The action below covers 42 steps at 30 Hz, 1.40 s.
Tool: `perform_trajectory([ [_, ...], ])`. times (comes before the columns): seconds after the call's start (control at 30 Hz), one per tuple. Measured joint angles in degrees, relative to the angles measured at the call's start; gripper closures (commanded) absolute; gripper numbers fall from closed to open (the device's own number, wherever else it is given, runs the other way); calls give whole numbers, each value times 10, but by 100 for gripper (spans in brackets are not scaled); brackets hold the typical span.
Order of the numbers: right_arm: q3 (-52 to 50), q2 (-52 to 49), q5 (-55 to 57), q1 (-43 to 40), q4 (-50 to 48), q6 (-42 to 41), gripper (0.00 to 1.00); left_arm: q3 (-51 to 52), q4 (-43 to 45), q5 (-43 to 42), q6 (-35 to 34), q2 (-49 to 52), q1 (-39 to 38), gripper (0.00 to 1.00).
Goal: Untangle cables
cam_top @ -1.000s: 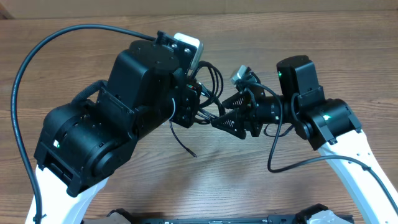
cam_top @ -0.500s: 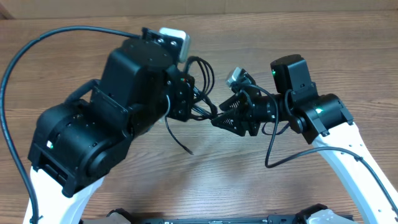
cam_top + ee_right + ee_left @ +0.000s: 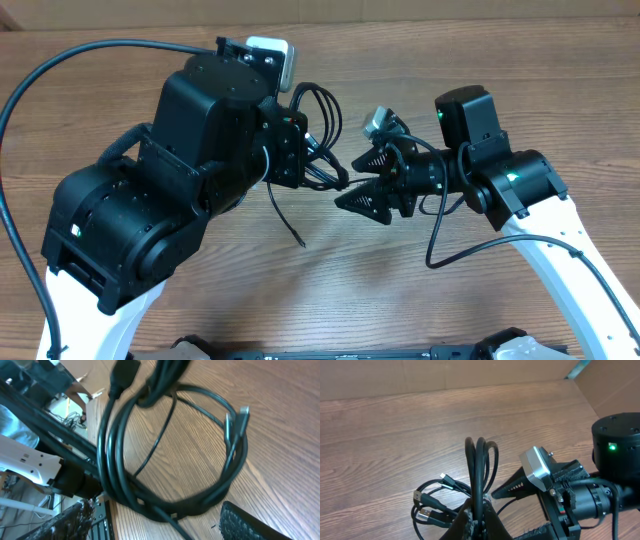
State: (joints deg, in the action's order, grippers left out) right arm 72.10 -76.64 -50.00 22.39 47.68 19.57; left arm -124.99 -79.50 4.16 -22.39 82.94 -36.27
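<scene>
Our left gripper (image 3: 479, 516) is clamped shut on the cables (image 3: 481, 460), whose loops stand lengthwise out of its tips (the plugs (image 3: 418, 495) hang beneath). Just right of the bundle, our right gripper (image 3: 346, 182) faces it with jaws spread, holding nothing, nearest the free loops.

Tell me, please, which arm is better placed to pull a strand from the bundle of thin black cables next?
Right, I think: the right gripper stands open beside the bundle of thin black cables, free to pinch a strand, while the left gripper is shut on that bundle.
</scene>
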Motion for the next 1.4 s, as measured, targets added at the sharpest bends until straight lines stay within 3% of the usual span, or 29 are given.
perform_trajectory([
  [0.1, 0, 0, -13, 0, -12, 0, 23, 0, 0, -4, -3, 0, 0, 96],
  [0.13, 0, 0, -17, 0, -17, 0, 34, 0, 0, -5, -4, 1, 0, 96],
  [0.2, 0, 0, -24, 0, -20, 0, 80, 0, 0, -6, -8, 4, 0, 96],
  [0.23, 0, 0, -27, 0, -22, 1, 92, 0, 1, -7, -11, 6, 0, 96],
  [0.27, 0, 0, -29, 0, -21, 0, 95, 0, 2, -7, -13, 9, 0, 96],
  [0.53, 0, 0, -31, 0, -18, 0, 96, -1, 17, -7, -13, 16, 0, 96],
  [0.9, 0, 0, 50, 0, -19, 0, 96, -1, 7, -7, -12, 16, 0, 96],
  [0.93, 0, 0, 58, 0, -19, 0, 94, -1, 2, -7, -12, 16, 0, 96],
  [0.97, 0, 0, 68, 0, -19, 0, 75, -1, -2, -7, -11, 16, 0, 96],
  [1.0, 0, 0, 70, 0, -19, -3, 43, -1, -3, -7, -11, 16, 0, 96],
  [1.03, 0, 0, 70, 0, -20, -1, 20, -1, -3, -7, -11, 16, 0, 96],
  [1.07, 0, 0, 70, 0, -21, -1, 14, -1, -2, -7, -11, 16, 0, 96],
  [1.4, 0, 0, 30, 0, -23, 6, 11, -1, 19, 25, -19, 16, 0, 96],
])
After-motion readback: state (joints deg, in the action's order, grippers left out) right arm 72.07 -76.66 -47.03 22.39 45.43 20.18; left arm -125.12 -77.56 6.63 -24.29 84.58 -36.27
